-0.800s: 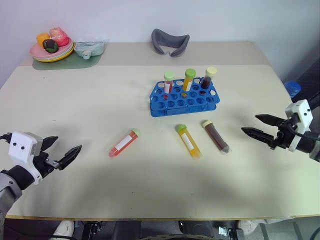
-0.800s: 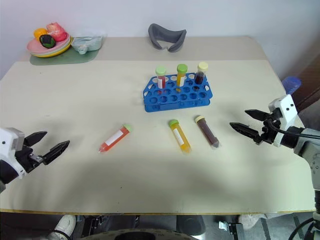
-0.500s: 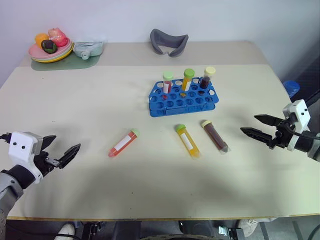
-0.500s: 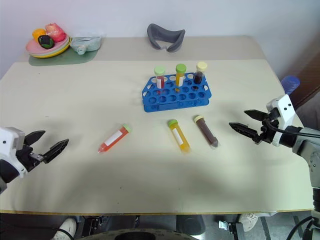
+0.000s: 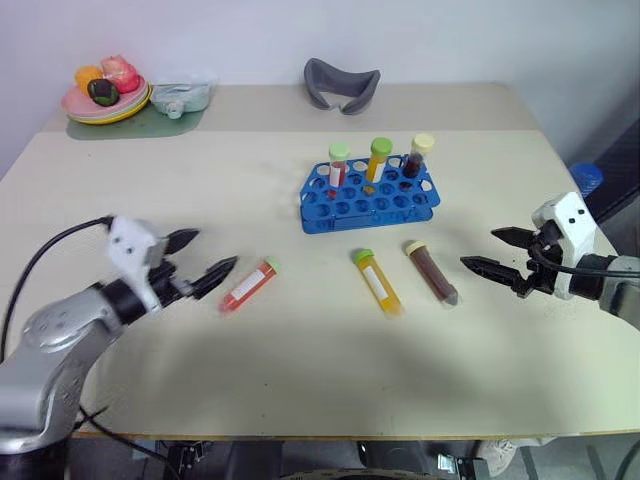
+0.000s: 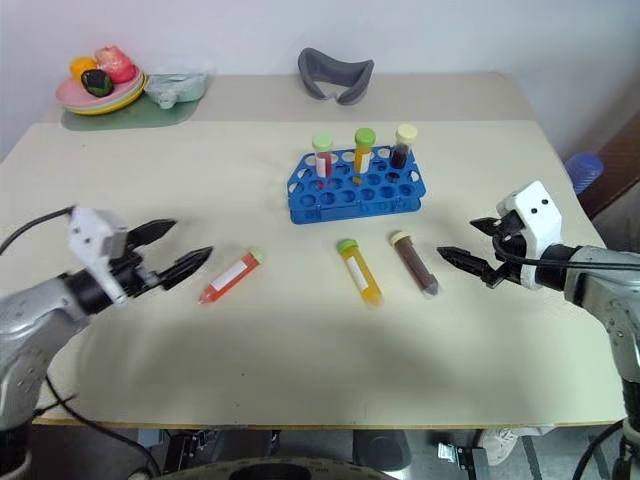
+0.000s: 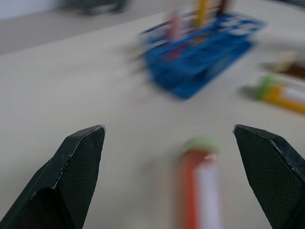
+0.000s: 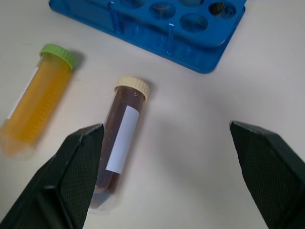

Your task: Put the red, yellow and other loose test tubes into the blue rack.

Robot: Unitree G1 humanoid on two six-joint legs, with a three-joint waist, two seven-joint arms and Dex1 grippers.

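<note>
From the head camera: a blue rack [image 5: 369, 198] standing past the middle of the cream table [image 5: 300, 360], three capped tubes upright along its far row, the other holes unfilled. Nearer than the rack, three loose tubes lying flat in a row, well apart from each other: a red tube [image 5: 248, 286] with green cap and white label, slanted, cap toward the rack; a yellow tube [image 5: 376, 282] with green cap and white label; a dark brown tube [image 5: 431, 272] with cream cap. Left gripper [image 5: 204, 259] well above the table, short of the red tube, black fingers spread wide, holding nothing. Right gripper [image 5: 490, 251] near the brown tube, apart from it, fingers likewise spread and empty. From the left wrist: red tube [image 7: 200, 183] seen between the two splayed fingers, green cap away from the camera, rack [image 7: 200, 52] and yellow tube [image 7: 281, 93] blurred beyond. From the right wrist: brown tube [image 8: 119, 155] by one finger, label up, cream cap toward the rack [image 8: 157, 19]; yellow tube [image 8: 40, 95] beside it, roughly parallel.
</note>
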